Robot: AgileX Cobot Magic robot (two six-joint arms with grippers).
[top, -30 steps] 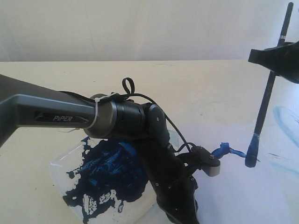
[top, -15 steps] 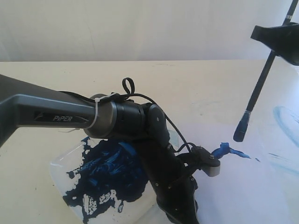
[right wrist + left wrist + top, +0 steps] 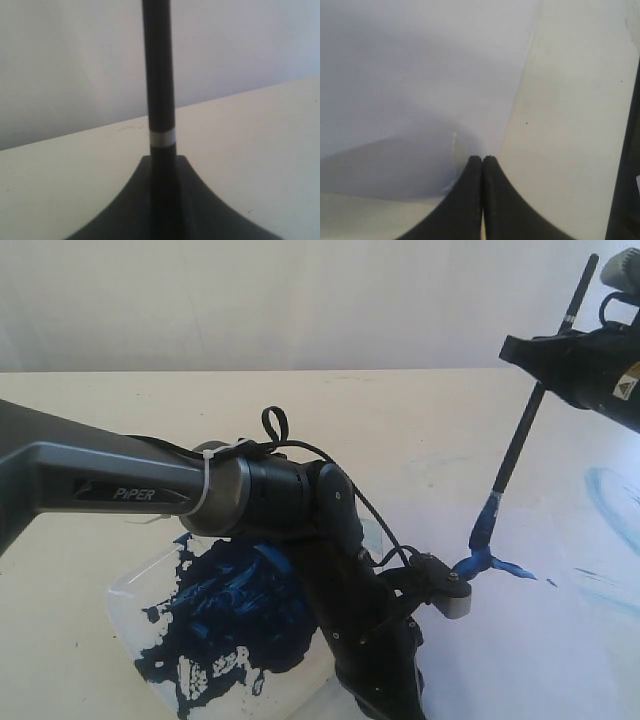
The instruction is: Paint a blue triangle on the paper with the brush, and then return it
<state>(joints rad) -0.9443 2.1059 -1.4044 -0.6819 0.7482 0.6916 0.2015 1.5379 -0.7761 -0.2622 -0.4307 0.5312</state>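
My right gripper point(image 3: 548, 358) point(image 3: 162, 161) is shut on the brush point(image 3: 520, 450) point(image 3: 159, 75), a thin black handle with a silver band, held tilted. Its blue-wet tip point(image 3: 482, 530) hangs at the left end of a short dark-blue stroke point(image 3: 500, 566) on the white paper point(image 3: 540, 640); whether it touches I cannot tell. No blue triangle shape shows, only that stroke, partly behind the left wrist. My left gripper point(image 3: 482, 159) is shut and empty, its tips at the paper's point(image 3: 420, 75) edge.
A clear dish point(image 3: 130, 595) smeared with dark-blue paint point(image 3: 235, 605) sits at the lower left, partly under the left arm point(image 3: 120, 485), which crosses the foreground. Faint light-blue smears point(image 3: 608, 498) mark the tabletop at the far right. Cream tabletop point(image 3: 400, 410) lies behind.
The brush tip left the stroke's right end, rose, and moved left; it now hangs low at the stroke's left end. The left arm has not moved.
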